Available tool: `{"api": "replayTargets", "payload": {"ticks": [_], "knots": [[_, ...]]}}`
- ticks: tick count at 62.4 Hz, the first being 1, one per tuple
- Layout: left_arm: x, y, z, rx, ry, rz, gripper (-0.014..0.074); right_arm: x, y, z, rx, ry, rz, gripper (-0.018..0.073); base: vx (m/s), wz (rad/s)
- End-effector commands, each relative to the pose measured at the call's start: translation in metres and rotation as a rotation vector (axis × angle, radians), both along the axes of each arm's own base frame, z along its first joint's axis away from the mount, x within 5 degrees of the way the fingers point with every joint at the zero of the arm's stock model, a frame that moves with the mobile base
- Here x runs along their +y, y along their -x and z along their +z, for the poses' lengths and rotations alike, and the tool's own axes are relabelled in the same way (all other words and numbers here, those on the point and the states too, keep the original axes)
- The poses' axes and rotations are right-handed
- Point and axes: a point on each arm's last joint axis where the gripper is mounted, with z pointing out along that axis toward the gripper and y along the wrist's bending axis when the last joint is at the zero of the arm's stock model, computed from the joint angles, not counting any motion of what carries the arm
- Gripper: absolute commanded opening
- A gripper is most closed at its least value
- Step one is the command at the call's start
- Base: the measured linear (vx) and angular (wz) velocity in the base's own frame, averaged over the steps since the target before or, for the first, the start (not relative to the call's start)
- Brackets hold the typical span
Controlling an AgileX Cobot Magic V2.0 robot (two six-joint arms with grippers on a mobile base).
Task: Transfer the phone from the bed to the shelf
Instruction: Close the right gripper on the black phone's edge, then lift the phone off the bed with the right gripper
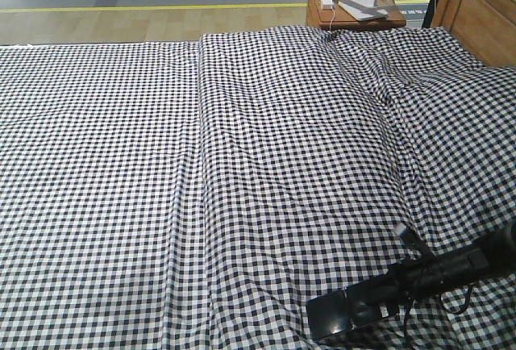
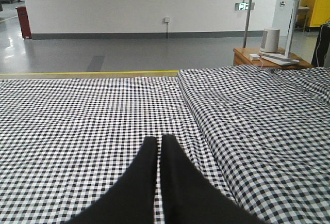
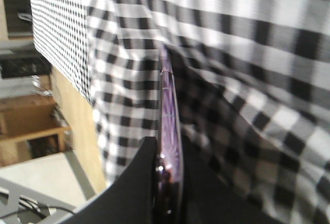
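Down at the near edge of the bed (image 1: 242, 164), the right gripper (image 1: 356, 310) has its fingers (image 3: 136, 188) pinched on the flat faces of the phone (image 1: 329, 316), a hold suited to carrying it off. Whether the phone hangs clear of the gingham I cannot tell. Outside the front view, the left gripper (image 2: 157, 142) is pressed together and empty, probably kept out of the way. Beyond the bed's far corner stands the brown bedside table (image 1: 393, 22).
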Motion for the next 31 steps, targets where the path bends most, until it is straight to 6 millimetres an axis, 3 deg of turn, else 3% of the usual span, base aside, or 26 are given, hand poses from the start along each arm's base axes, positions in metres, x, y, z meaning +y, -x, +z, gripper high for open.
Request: {"api": "replayTargets", "payload": {"ticks": [1, 15, 31], "knots": [[0.0, 0.001, 0.015, -0.108, 0.011, -0.002, 0.0001, 0.003, -0.009, 0.055, -0.066, -0.123, 0.046, -0.001, 0.0, 0.0], [0.0, 0.001, 0.015, -0.108, 0.011, -0.002, 0.0001, 0.005, -0.007, 0.112, -0.167, -0.112, 0.022, -0.0008, 0.0, 0.0], [0.0, 0.001, 0.015, -0.108, 0.011, -0.002, 0.0001, 0.014, 0.001, 0.196, -0.34, -0.076, 0.007, -0.0006, 0.0, 0.0]]}}
